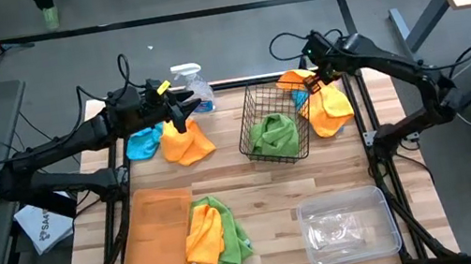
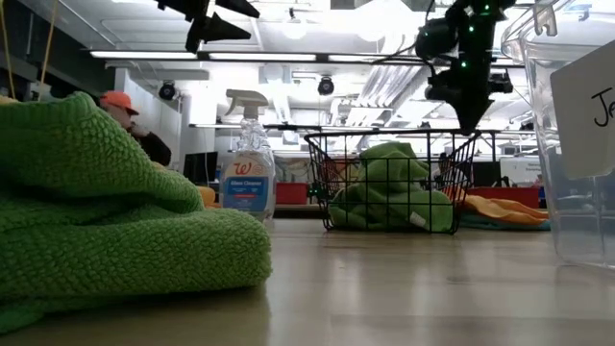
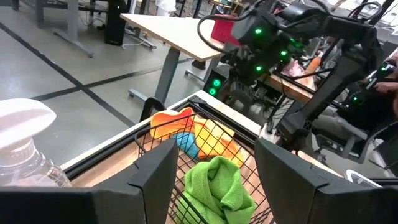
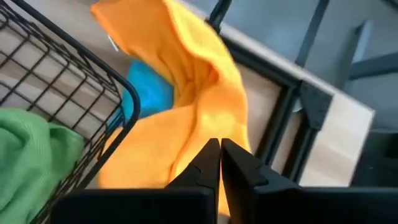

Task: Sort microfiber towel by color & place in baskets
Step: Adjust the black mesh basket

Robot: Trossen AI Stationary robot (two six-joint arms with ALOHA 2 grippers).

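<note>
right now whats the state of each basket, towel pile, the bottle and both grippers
wire basket: upright, holds one green towel
clear bin: upright, empty
orange tray: flat, orange towel and green cloth overlap its edge
spray bottle: upright
left pile: blue and orange, loose on table
right pile: orange and blue, loose beside basket
left gripper: open, empty
right gripper: shut, above right pile

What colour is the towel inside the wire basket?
Lime green towel in the wire basket; clearest in the high view.
</note>
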